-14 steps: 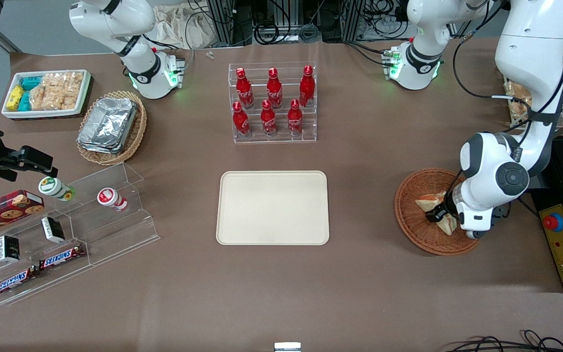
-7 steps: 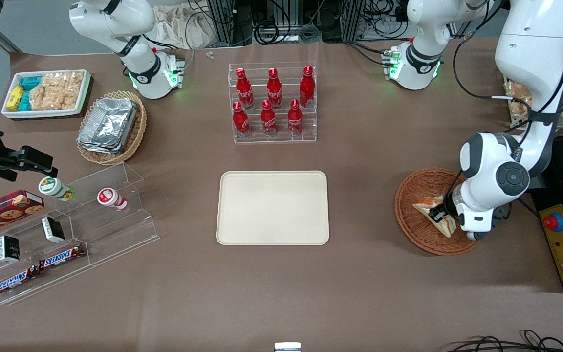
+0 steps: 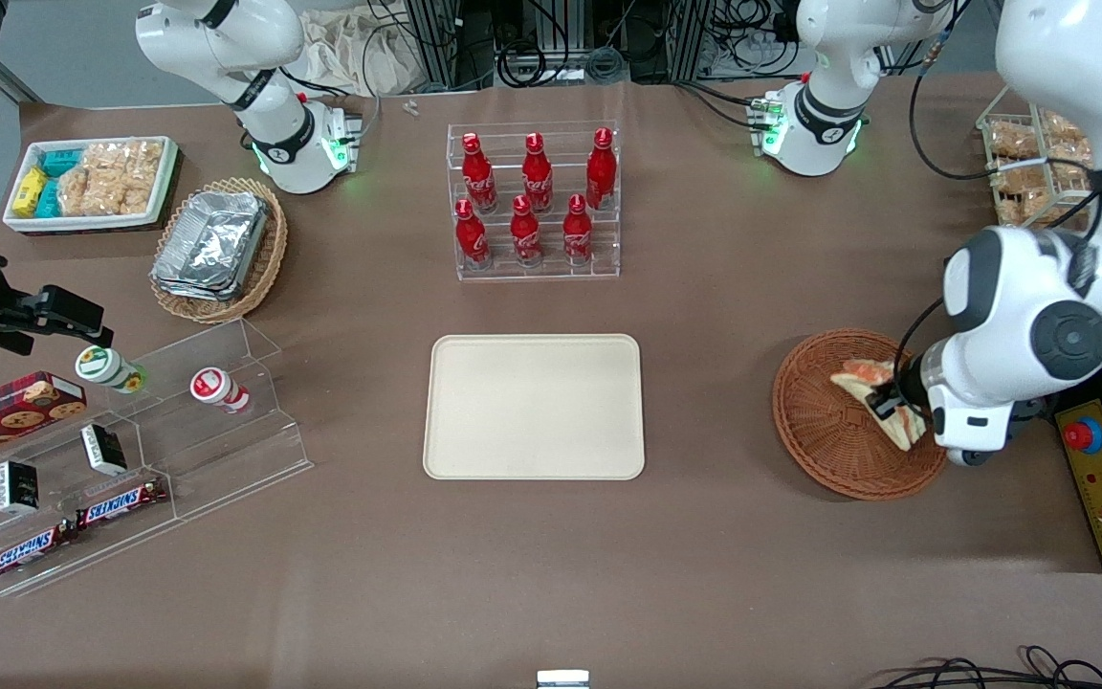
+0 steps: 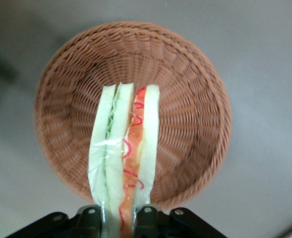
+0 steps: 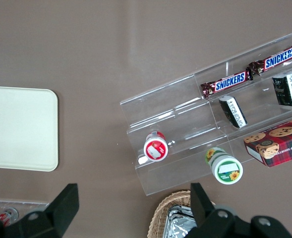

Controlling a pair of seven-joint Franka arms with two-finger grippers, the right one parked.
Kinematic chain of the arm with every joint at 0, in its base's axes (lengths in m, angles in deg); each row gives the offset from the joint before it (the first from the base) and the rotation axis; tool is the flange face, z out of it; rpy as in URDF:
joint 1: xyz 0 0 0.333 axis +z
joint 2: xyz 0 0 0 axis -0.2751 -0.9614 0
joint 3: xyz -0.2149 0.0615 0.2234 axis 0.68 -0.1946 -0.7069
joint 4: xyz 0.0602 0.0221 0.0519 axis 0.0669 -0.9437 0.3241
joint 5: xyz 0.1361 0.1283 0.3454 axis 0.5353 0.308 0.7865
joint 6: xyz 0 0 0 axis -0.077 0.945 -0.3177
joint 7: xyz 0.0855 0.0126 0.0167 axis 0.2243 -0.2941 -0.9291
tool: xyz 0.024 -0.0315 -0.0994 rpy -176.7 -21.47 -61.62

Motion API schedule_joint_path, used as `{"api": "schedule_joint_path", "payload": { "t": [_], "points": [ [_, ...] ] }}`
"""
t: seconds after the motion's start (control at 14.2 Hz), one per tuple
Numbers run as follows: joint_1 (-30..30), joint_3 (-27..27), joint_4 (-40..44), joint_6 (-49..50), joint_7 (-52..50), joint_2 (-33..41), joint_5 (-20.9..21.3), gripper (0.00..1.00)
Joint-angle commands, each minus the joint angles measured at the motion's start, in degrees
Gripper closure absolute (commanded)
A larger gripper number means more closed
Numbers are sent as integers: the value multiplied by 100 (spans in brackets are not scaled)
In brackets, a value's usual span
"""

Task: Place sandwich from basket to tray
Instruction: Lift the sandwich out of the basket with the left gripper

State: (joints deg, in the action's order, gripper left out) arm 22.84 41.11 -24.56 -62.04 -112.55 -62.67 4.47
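Left gripper [image 4: 120, 214] clamped on the wrapped sandwich [image 4: 124, 166], wedge pinched between its fingers [image 4: 89, 218], lifted clear above the wicker basket [image 4: 195, 94]

Left arm bent low toward its own end of the table, wrist turned down. Gripper [image 4: 120, 218] above the basket [image 3: 824, 421], fingers [image 4: 145, 218] clamped on the sandwich [image 4: 125, 163] between them.

Wrapped sandwich [image 4: 125, 148] clamped in gripper [image 4: 117, 218], lifted above basket [image 3: 824, 435]; tray [image 3: 534, 406] bare.
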Motion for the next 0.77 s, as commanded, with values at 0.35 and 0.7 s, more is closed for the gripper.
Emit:
{"api": "schedule_joint_path", "payload": {
  "t": [0.35, 0.7],
  "points": [
    [-19, 1172, 1656, 1638, 81, -27, -279, 100],
    [-307, 1727, 1578, 1078, 54, -141, -622, 100]
  ]
}}
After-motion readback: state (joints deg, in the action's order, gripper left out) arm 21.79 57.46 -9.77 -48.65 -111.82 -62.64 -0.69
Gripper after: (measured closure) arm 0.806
